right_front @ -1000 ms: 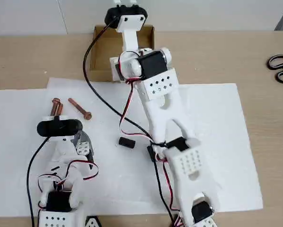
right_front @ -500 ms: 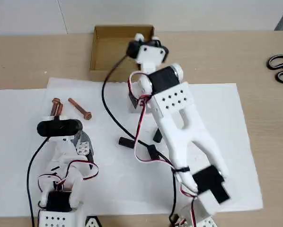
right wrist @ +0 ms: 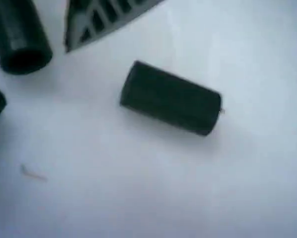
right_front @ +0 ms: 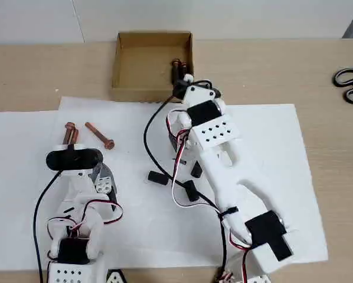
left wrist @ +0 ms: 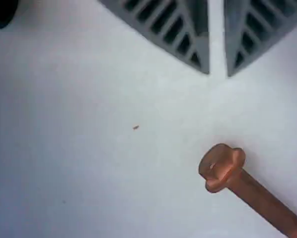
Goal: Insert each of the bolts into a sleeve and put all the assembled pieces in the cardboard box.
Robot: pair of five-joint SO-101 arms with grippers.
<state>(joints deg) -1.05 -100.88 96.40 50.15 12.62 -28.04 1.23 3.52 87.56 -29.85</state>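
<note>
Since one sleeve (right wrist: pixel 171 98) lay on its side on the white paper (right wrist: pixel 188 188) close to the right gripper (right wrist: pixel 106 20), with a second sleeve (right wrist: pixel 18 39) nearby showing its open bore, the step in hand looked to be picking up a sleeve for the next bolt. Whether the right gripper was parted or closed could not be told. A good grasp would likely take the lying sleeve across its round flank near one end, leaving the other end's bore free. Coming straight down over its middle seemed safer than nudging it from one side, since it could roll on the smooth sheet. A copper bolt (left wrist: pixel 238 183) lay flat just beside the left gripper (left wrist: pixel 216 54), whose fingers (left wrist: pixel 183 29) stood almost together, with only a sliver of paper between them and nothing held. They would need to open before closing on the shank, best just behind the flanged head so the far end projected. Bolt and bore would then have to share one axis before any push. From above, two more bolts (right_front: pixel 70 132) lay together near the loose one. Farther off, the cardboard box (right_front: pixel 123 59) already held at least two assembled pieces (right_front: pixel 176 68) by its wall, so several pairs seemed left. Scissors (right_front: pixel 350 84) lay well apart on the bare table (right_front: pixel 283 71).
</note>
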